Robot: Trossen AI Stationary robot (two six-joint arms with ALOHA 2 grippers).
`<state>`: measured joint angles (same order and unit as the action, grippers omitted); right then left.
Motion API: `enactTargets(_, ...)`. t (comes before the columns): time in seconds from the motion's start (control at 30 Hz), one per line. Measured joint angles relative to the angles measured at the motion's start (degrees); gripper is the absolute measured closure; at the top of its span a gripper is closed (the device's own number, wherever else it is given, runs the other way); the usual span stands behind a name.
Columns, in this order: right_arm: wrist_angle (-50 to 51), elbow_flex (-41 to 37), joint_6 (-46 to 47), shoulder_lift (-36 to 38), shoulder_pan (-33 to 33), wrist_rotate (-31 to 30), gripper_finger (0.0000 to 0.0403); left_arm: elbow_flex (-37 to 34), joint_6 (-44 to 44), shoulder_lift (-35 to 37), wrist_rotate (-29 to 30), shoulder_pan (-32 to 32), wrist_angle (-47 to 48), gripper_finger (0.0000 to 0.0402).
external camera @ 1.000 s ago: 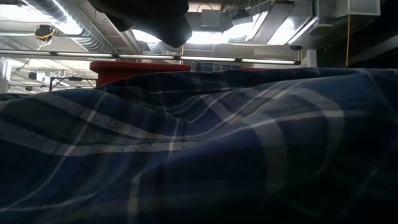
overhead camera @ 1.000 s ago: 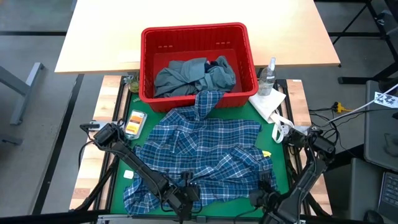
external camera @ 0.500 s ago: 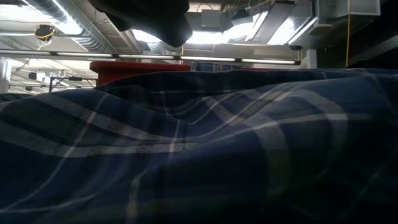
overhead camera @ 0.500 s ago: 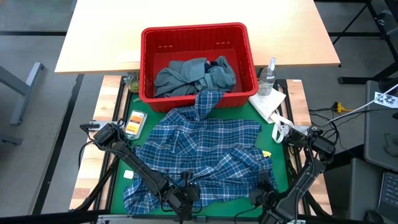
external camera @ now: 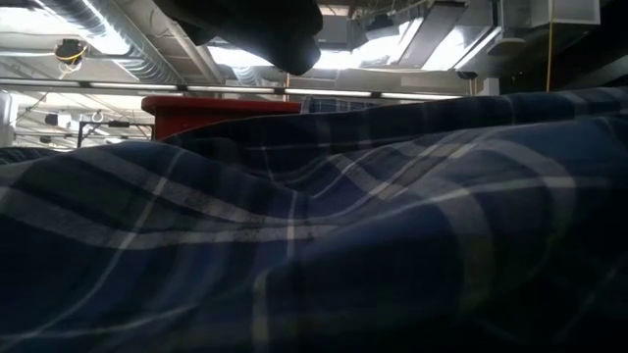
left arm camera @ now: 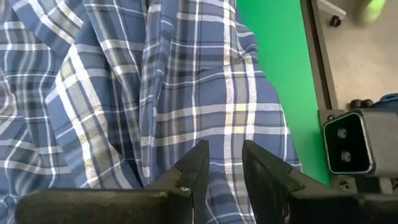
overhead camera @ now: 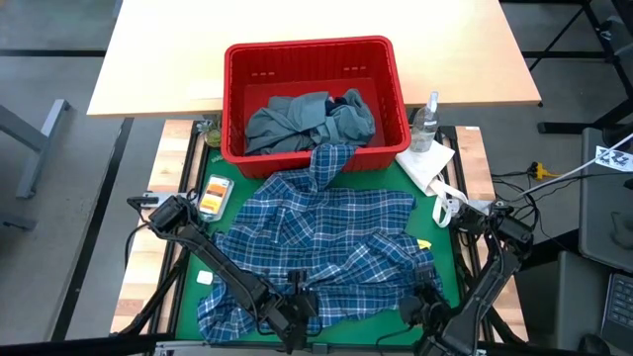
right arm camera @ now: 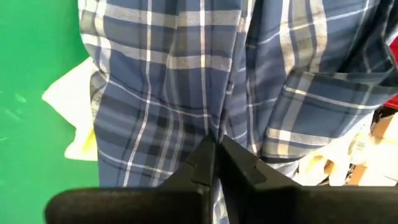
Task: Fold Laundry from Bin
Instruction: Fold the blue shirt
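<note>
The right tool (right arm camera: 216, 152) sat at the near edge of the green mat (overhead camera: 447, 259), its fingers pressed together on a fold of the blue-white plaid shirt (overhead camera: 326, 247). The left tool (left arm camera: 222, 163) rested on the same near hem a little way off, its fingers slightly apart with plaid cloth between them. The shirt lay spread and rumpled over the mat, one sleeve reaching up to the rim of the red bin (overhead camera: 312, 54) at the worktop's far side. Inside the bin lay a grey-blue garment (overhead camera: 297, 121). A small yellow piece (right arm camera: 78, 106) peeked from under the shirt near the right tool.
</note>
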<state>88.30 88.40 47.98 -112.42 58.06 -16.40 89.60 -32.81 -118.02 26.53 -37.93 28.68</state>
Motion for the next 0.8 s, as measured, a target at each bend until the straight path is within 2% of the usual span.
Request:
enactTargets(0.17, 1.9, 0.0, 0.0, 0.0, 0.0, -0.1, 0.0386, 0.0, 0.7, 0.0, 1.7, 0.0, 1.0, 0.031)
enactTargets(0.33, 1.6, -0.6, 0.2, 0.0, -0.6, -3.6, 0.0386, 0.0, 3.7, 0.1, 2.1, 0.0, 1.1, 0.031)
enactTargets(0.5, 1.8, -0.9, -1.7, 0.0, -2.7, -2.5, 0.0381, 0.0, 4.9, 0.8, 2.4, 0.0, 1.4, 0.031)
enactTargets(0.6, 1.8, -0.9, -2.0, 0.0, -3.9, -1.1, 0.0355, 0.0, 4.9, 1.8, 2.3, 0.0, 1.5, 0.031)
enactTargets(0.8, 1.8, -0.9, -3.4, 0.0, -5.8, 4.4, 0.0273, 0.0, 4.9, 5.4, 1.9, 0.0, 4.8, 0.031)
